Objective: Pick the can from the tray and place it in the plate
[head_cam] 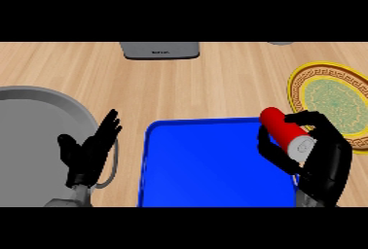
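Can (285,131), red, grasped in curled fingers (270,151) of right hand (322,163) over right edge of blue tray (208,165), apparently lifted; pick judged done; carry to plate (330,99), far right, remains; left hand (90,155) released, idle near left over right edge of grey basin.

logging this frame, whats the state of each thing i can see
red cylindrical can: gripped, tilted, over the tray's right edge
right hand: curled round the can
left hand: open, fingers up, resting
blue rectangular tray: nothing lying in it
round gold-rimmed plate: nothing on it
grey round basin: only partly in view
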Available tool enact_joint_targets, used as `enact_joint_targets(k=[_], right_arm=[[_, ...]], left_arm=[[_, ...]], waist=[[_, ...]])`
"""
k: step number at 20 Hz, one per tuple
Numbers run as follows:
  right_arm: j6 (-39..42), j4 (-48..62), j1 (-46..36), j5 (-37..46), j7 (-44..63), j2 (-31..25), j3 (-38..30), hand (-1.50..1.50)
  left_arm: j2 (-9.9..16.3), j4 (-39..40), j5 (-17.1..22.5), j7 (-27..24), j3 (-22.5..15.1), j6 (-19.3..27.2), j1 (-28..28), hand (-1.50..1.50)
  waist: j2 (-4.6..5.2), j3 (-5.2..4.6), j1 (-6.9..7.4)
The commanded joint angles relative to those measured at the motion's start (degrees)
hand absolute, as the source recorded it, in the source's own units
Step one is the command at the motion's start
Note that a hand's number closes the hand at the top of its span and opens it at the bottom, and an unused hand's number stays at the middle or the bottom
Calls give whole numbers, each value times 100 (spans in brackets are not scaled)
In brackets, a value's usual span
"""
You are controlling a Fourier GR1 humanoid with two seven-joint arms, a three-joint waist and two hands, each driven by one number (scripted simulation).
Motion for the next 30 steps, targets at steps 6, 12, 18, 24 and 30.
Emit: enact_joint_targets(k=[6,12,18,24,30], right_arm=[[-1175,1608,-280,-1620,-1447,-1002,-1714,150],[-1120,3012,-860,-3116,-2718,-1667,-2448,150],[-785,4633,-1754,-3981,-3999,-2033,-3082,150],[201,6339,-1912,-3968,-3870,-2603,-3152,-150],[1089,7521,-2605,-4438,-4881,-2552,-3322,-150]], left_arm=[[-1,267,61,235,108,1,205,0],[60,430,97,42,168,-175,251,0],[47,641,-41,9,134,-172,81,0],[-6,271,11,254,33,-176,42,0],[-166,533,-107,34,-94,-157,17,0]], waist=[[83,-81,101],[97,-78,153],[137,-75,235],[203,-75,447],[217,-56,445]])
